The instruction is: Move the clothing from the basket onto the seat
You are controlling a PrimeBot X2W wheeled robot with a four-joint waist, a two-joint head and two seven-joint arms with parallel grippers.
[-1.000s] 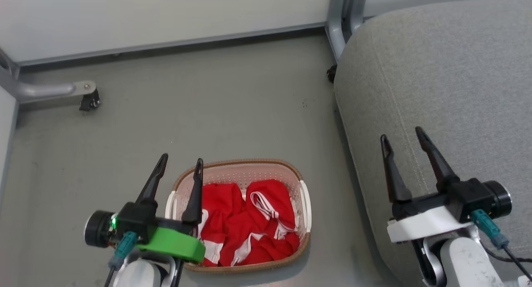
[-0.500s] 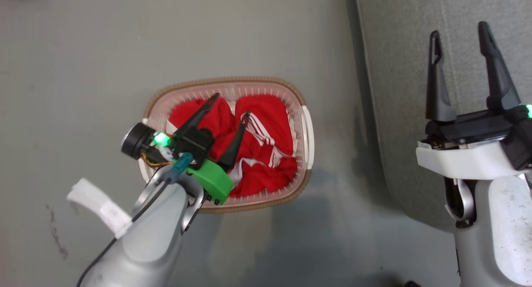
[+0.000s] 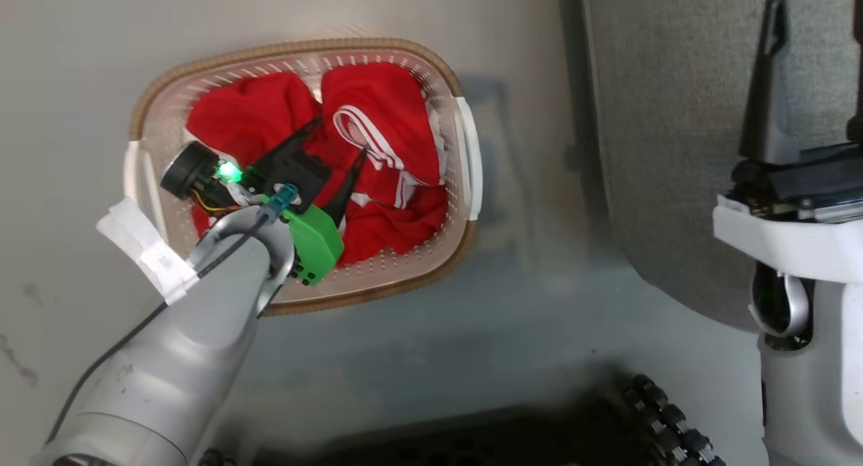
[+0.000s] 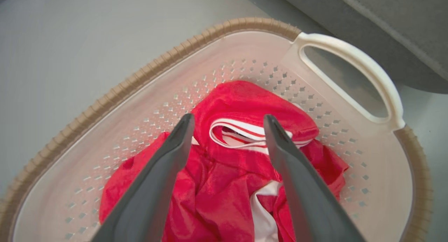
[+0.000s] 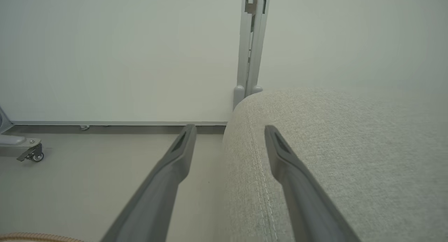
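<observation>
Closest in the head view, the robot's pale grey left arm (image 3: 168, 358) reaches down. It has a strip of white tape (image 3: 145, 250) on it, and no words show on the tape. At the arm's end, the left gripper (image 4: 229, 117) points down into the cream plastic basket with little holes and a brown rim (image 3: 296, 46). Its jaws are spread wide and hold nothing. They sit on each side of a fold with a white striped edge, which looks like a good spot to pinch. I cannot tell if the tips touch the cloth yet.

The red clothing with white stripes (image 3: 377, 102) lies crumpled in the basket, none of it out yet. It is so bunched up that no letters or numbers can be read. The basket stands on the grey floor (image 3: 512, 331), just beside the edge of the big grey cloth seat (image 3: 674, 115), so the trip should be short.

The right gripper (image 5: 230, 128) hangs over the seat's rounded edge, jaws spread and empty, likely to be out of the way. Farthest off are the pale wall (image 5: 105, 42) and a grey metal post (image 5: 252, 42).
</observation>
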